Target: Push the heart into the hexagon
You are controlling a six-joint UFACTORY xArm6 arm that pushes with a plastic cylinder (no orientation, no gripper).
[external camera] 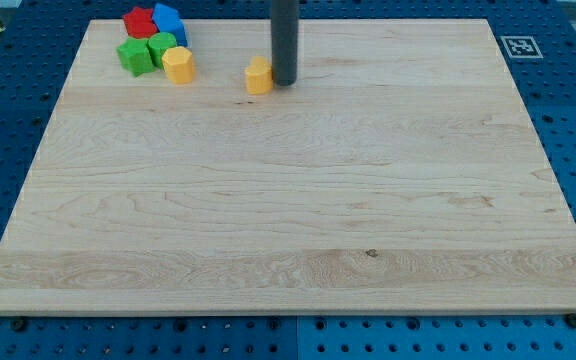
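A small yellow heart block (259,76) lies near the view's top, left of centre. My tip (284,83) stands right against the heart's right side. A yellow hexagon block (178,65) lies further to the view's left, about a block and a half's width away from the heart. The hexagon sits at the right edge of a cluster of other blocks.
The cluster at the view's top left holds a red block (139,22), a blue block (169,20) and two green blocks (135,57) (161,47). All lie on a wooden board (288,220). A marker tag (519,46) sits off the board's top right corner.
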